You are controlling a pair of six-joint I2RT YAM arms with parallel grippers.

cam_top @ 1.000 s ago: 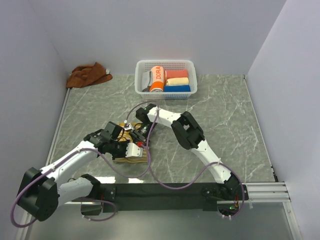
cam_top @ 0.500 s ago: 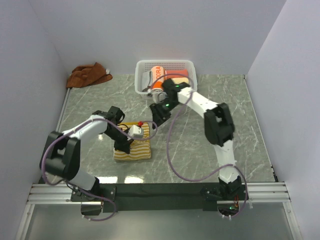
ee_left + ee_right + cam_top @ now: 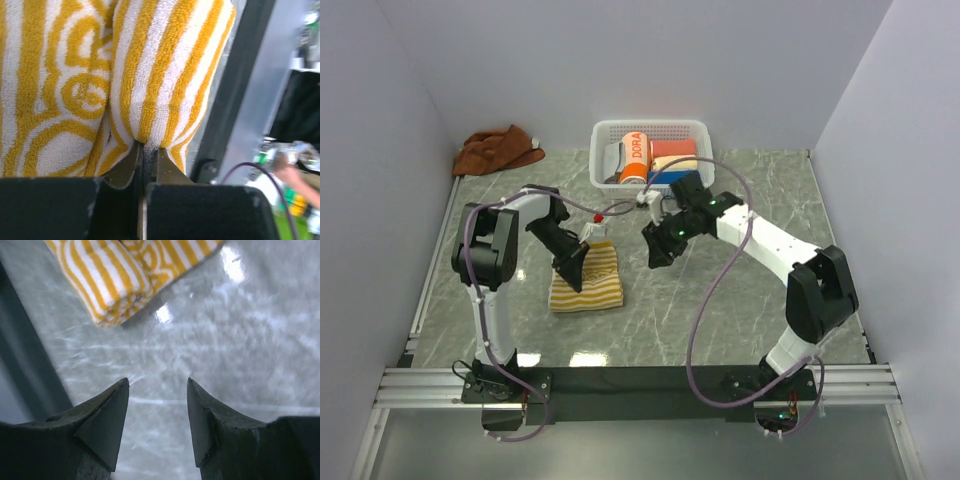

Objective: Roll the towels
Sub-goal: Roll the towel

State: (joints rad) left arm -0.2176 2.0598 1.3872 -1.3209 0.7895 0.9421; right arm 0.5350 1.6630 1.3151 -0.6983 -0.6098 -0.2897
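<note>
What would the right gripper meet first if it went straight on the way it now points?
Probably the bare table top: the open right gripper aims at it, with the striped towel off to one side.

Left gripper [image 3: 570,268] is down on the striped towel [image 3: 592,288], its fingers at the folded cloth's left side, the arm bent sharply over from the left. Right gripper [image 3: 654,256] hangs near the towel's right edge, above bare bench [image 3: 740,300], touching nothing. Far back, the white basket [image 3: 650,124] holds the orange DORA roll [image 3: 633,158] and small red, yellow and blue rolls. The rust-brown towel [image 3: 498,150] lies crumpled in the far-left corner.
</note>
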